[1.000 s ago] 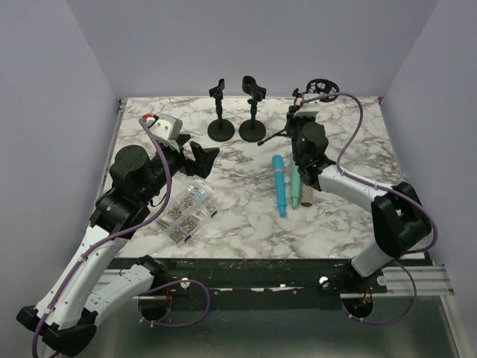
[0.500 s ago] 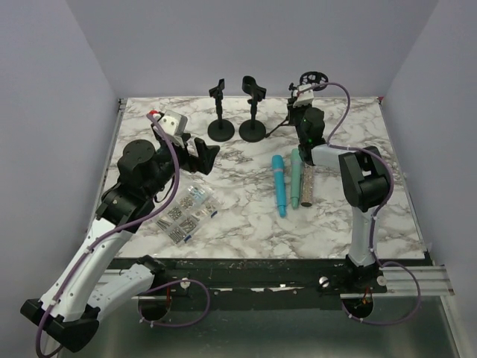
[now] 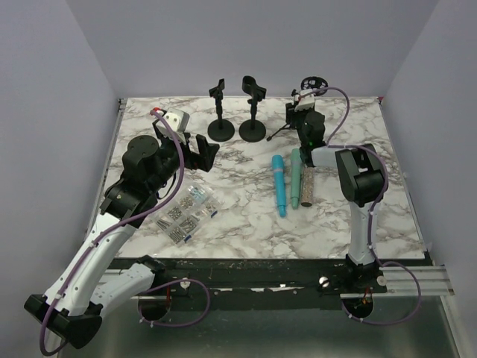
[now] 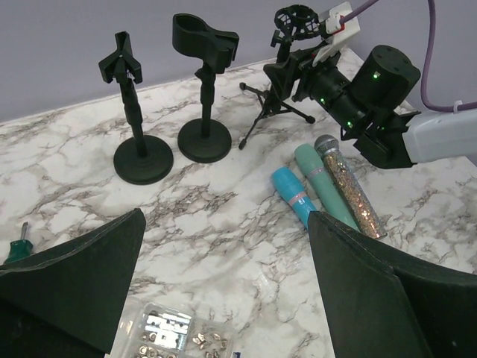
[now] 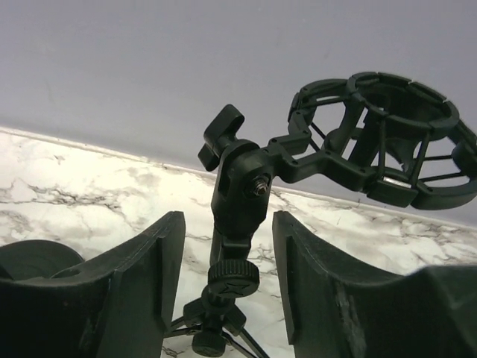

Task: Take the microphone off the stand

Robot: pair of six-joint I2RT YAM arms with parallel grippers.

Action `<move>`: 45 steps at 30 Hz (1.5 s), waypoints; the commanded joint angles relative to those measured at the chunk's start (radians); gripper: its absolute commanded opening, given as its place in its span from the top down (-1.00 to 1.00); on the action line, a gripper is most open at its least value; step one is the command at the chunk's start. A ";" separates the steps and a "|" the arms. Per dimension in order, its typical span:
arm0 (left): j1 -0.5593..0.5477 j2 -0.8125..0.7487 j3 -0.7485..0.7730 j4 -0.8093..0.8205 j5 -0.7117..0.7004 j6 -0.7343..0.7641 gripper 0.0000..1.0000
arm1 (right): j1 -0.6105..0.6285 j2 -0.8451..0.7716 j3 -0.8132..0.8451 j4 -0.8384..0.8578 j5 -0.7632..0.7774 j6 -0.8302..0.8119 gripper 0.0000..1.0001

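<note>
While the half-open right gripper (image 5: 227, 224) straddles the stand (image 5: 238, 186) without touching, microphones (image 3: 296, 179) lie at six o'clock. The left gripper (image 4: 223, 220) gapes empty.

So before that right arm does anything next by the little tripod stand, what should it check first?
1. Nothing sits in the shock mount of the tripod stand: ok.
2. Jaws of the right gripper stand apart, a gap on each side of the post: ok.
3. The blue microphone, teal microphone and glitter microphone lie on the table, apart from the stand: ok.
4. The left gripper is open and empty: ok.
5. The purple cable clears the shock mount: cannot tell; it loops close by.
</note>
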 commanded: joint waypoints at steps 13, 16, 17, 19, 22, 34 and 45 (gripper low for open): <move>0.017 -0.027 -0.007 0.019 0.018 -0.011 -0.88 | 0.001 -0.524 -0.285 -0.486 0.101 0.391 -0.54; 0.016 -0.049 -0.012 0.025 0.019 -0.017 -0.88 | 0.001 -0.696 -0.356 -0.655 0.066 0.481 -0.58; 0.017 -0.059 -0.016 0.028 0.022 -0.020 -0.88 | 0.001 -0.747 -0.374 -0.704 0.051 0.503 -0.60; 0.017 -0.083 -0.025 0.040 0.023 -0.025 -0.89 | 0.002 -0.857 -0.415 -0.796 0.012 0.542 -0.70; 0.015 -0.125 -0.052 0.072 0.022 -0.029 -0.89 | 0.003 -1.021 -0.464 -0.949 -0.052 0.618 -0.75; 0.006 -0.309 -0.090 0.120 -0.073 -0.012 -0.90 | 0.003 -1.532 -0.336 -1.479 -0.045 0.656 -0.94; 0.006 -0.557 0.031 -0.110 -0.191 -0.037 -0.97 | 0.003 -1.771 -0.133 -1.572 0.176 0.605 -0.99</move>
